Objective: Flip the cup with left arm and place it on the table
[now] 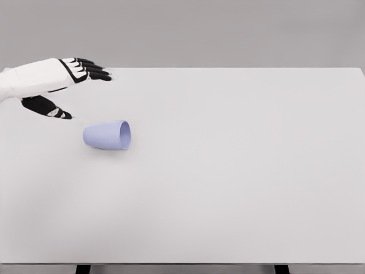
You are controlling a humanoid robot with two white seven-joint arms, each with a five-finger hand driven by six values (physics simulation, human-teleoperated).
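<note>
A pale lavender cup (107, 135) lies on its side on the white table (228, 171), left of the middle, its open mouth facing right. My left hand (77, 85) hovers above and to the left of the cup, apart from it. Its black fingers (94, 69) stretch out to the right and the thumb (54, 110) hangs below, so the hand is open and holds nothing. The right arm is out of view.
The table's far edge runs just behind the left hand, with a grey wall beyond. Two dark table legs (82, 269) show under the near edge.
</note>
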